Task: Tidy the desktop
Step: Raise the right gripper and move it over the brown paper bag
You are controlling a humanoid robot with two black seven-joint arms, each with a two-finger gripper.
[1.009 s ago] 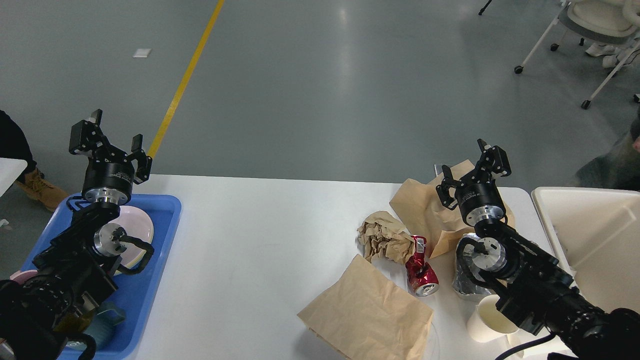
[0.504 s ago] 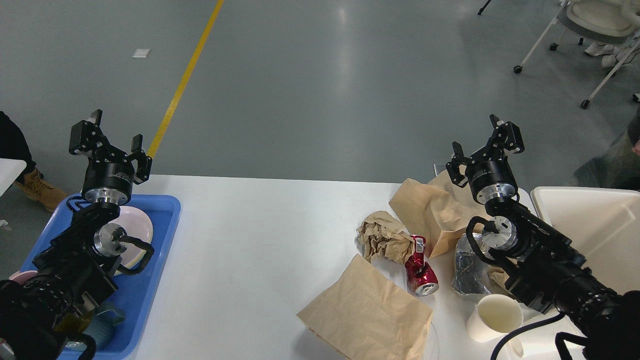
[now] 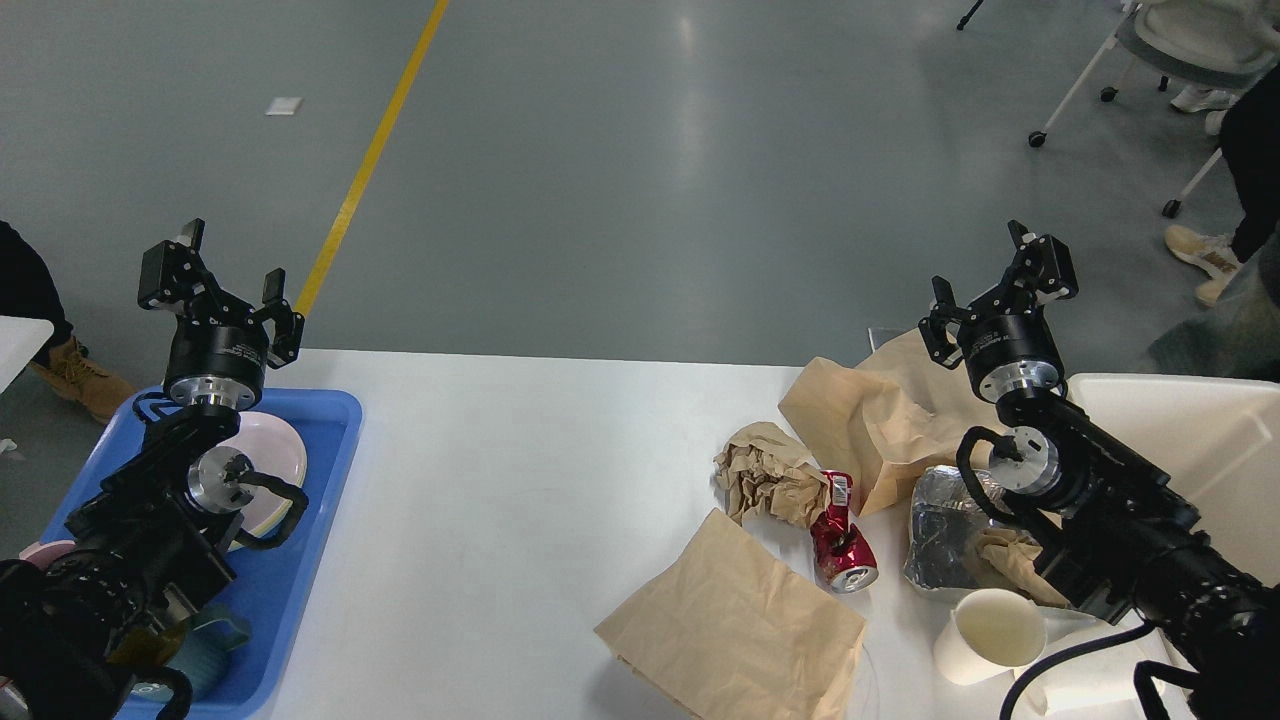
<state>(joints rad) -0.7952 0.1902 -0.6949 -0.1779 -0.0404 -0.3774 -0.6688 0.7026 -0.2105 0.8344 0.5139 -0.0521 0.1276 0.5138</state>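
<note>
R gripper (image 3: 1000,290) is spread wide, empty, and over the last sec has risen and swung toward 1 o'clock, off the litter pile, now hanging over the far R edge of the desktop (image 3: 520,480) next to the cream bin (image 3: 1200,440). L gripper (image 3: 215,275) is also spread, empty, unmoved above the blue tray (image 3: 320,480) at 9 o'clock, w/ a pink plate (image 3: 275,455) under its wrist. Trash is all still on the desktop at 4–5 o'clock: crumpled paper (image 3: 765,480), red can (image 3: 843,545) lying on its side, flat brown bag (image 3: 735,630), bigger bag (image 3: 870,420), foil wrap (image 3: 940,535), white cup (image 3: 990,630). Looks like the R arm is resetting w/o a pick, so tidying is barely started; a fresh reach seems next.
</note>
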